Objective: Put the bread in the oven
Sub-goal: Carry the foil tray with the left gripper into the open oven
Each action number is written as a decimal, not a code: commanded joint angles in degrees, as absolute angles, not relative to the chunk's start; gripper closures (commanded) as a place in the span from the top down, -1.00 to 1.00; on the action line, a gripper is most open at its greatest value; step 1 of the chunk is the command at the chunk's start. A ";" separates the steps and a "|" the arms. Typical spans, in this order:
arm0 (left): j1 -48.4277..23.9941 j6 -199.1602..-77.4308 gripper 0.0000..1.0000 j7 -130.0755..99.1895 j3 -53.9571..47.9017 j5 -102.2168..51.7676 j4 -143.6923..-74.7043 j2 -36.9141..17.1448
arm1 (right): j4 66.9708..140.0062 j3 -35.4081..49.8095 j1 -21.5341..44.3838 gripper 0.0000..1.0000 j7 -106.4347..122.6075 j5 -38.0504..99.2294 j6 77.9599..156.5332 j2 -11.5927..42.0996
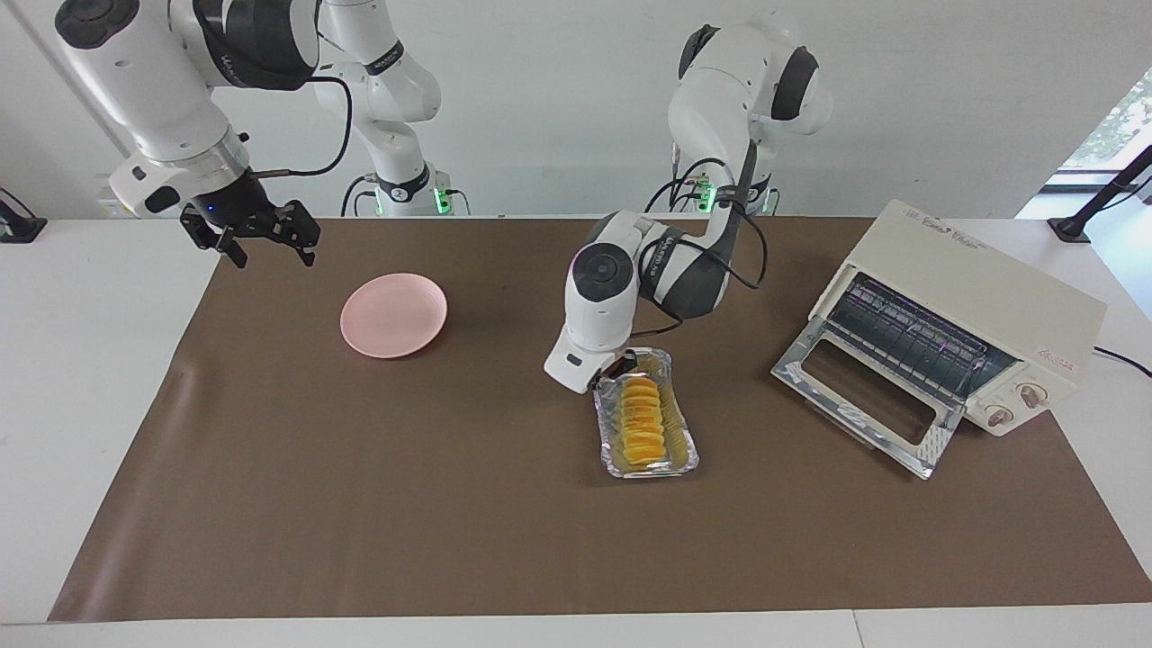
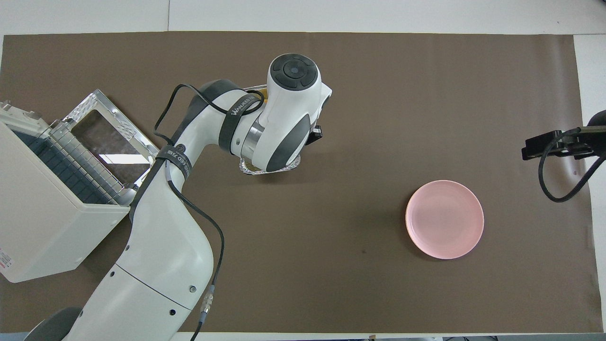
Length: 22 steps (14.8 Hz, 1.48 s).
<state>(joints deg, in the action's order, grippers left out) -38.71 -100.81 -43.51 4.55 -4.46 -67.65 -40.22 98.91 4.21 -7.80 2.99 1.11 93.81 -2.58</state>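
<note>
The bread (image 1: 642,419) lies in a silver foil tray (image 1: 684,441) just above the brown mat, between the pink plate and the oven. My left gripper (image 1: 619,368) is at the tray's end nearer the robots and is shut on its rim. In the overhead view my left arm covers the bread, and only the tray's rim (image 2: 270,169) shows. The oven (image 1: 972,315) stands at the left arm's end of the table with its glass door (image 1: 864,396) dropped open; it also shows in the overhead view (image 2: 47,208). My right gripper (image 1: 249,236) is open and waits in the air over the mat's edge.
A pink round plate (image 1: 393,315) sits on the mat toward the right arm's end; it also shows in the overhead view (image 2: 444,219). The brown mat (image 1: 360,504) covers most of the table.
</note>
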 commanded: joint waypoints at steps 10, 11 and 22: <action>-34.90 -89.05 -1.00 -51.59 23.46 -9.41 -67.15 -34.72 | 99.14 4.66 -8.35 1.00 4.39 0.79 93.25 -3.25; -34.28 -88.60 -1.00 -51.59 24.60 -9.32 -67.58 -34.63 | 99.14 4.66 -8.35 1.00 4.39 0.79 93.25 -3.25; -29.79 -87.63 -1.00 -50.18 25.14 -8.97 -77.42 -30.06 | 99.23 4.66 -8.35 1.00 4.39 0.79 93.34 -3.25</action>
